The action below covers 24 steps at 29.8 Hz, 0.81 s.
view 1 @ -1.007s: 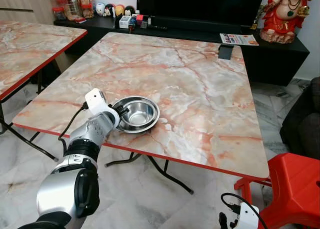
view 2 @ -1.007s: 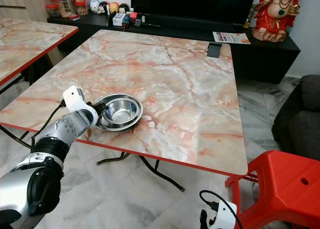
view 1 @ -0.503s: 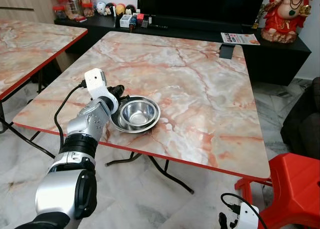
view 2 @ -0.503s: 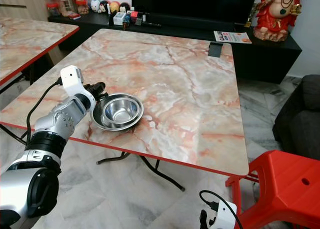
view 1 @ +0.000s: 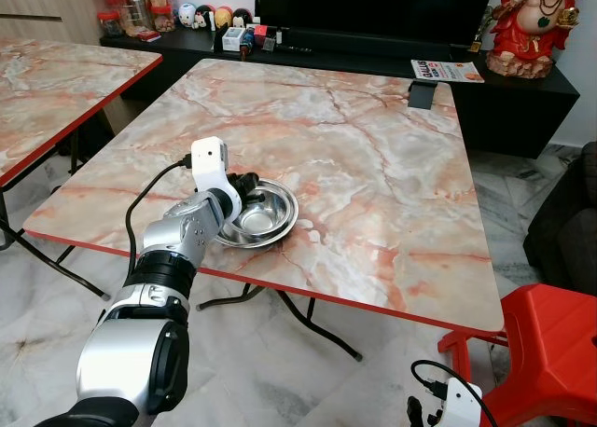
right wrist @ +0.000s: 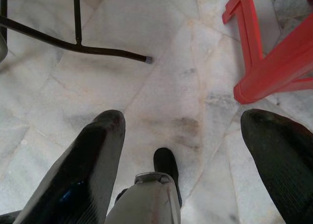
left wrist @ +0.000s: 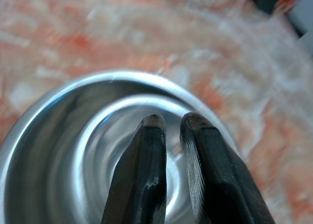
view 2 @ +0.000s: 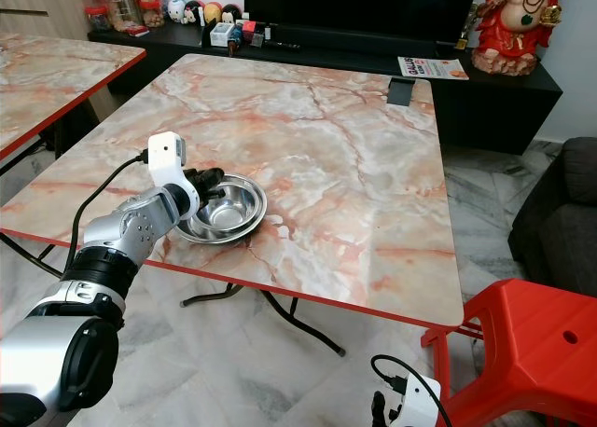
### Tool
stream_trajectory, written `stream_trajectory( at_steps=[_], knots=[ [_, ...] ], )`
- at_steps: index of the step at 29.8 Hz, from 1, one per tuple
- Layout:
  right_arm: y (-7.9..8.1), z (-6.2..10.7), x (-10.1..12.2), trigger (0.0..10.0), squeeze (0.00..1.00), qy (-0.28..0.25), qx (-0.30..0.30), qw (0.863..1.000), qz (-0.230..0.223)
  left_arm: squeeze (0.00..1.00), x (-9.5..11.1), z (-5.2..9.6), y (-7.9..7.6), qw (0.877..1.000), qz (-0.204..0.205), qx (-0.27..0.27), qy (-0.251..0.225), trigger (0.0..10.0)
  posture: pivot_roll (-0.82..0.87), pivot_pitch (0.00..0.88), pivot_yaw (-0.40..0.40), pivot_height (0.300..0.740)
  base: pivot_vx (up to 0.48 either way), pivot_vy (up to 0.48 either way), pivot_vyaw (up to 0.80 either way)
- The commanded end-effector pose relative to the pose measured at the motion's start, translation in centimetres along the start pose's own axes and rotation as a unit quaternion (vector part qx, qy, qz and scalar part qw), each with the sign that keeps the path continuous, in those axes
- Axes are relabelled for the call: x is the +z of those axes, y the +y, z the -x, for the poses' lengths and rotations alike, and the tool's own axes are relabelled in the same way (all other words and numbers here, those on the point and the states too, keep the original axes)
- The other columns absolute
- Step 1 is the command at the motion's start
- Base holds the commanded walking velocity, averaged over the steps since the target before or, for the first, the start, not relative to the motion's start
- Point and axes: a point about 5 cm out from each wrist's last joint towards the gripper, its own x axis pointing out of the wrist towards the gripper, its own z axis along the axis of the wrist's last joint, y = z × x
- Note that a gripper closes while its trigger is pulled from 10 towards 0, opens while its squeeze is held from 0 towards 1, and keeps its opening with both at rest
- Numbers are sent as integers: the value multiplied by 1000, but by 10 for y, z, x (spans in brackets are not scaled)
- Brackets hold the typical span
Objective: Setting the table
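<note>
Near the middle of the marble table's front edge sat a steel bowl (view 1: 266,214), upright and empty, its rim close to the red edge. It looked like two bowls nested together, though that was hard to tell for sure. The left gripper (view 1: 244,186) hovered over the bowl's near-left rim, pointing nearly level, tilted only slightly down. From the left wrist view its two black fingers (left wrist: 142,175) were nearly pressed together, with a thin gap between them and nothing caught there; they hung above the shiny inside of the bowl without gripping the rim.

The right gripper (right wrist: 181,150) hung low beside the robot, fingers spread wide with nothing between them, over the tiled floor (right wrist: 161,77) near a red plastic stool (view 1: 550,352) and a black table leg (right wrist: 78,48).

Beyond the table stood a dark cabinet (view 1: 504,101) with a red and gold statue (view 1: 532,26), a leaflet (view 1: 446,71) and jars (view 1: 131,7), and a second marble table (view 1: 56,82) lay to the left.

As for setting the table, the bowl appeared to be placed and let go, so that step seemed done. No plates, cutlery or cups were laid out, so most of the job looked to be left.
</note>
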Motion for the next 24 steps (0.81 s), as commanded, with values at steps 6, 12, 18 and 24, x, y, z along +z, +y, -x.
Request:
stream_trajectory(
  at_steps=[6,12,18,24],
  knots=[
    [-2,0,0,10000,0,0,-5,1000,-6,0,-14,0,8,997,-39,35,57,10000,-27,0,-12,740,0,0,0],
    [-2,0,-1,10000,0,1,-5,1000,-6,0,-17,1,8,996,-47,35,68,10000,-28,0,-11,740,0,0,0],
    [-2,0,-1,10000,0,1,-5,1000,-7,0,-19,0,8,994,-59,37,79,10000,-27,0,-10,740,0,0,0],
    [-2,1,-2,10000,0,2,-5,1000,-7,0,-20,1,9,994,-67,40,82,10000,-27,0,-11,740,0,0,0]
  ],
)
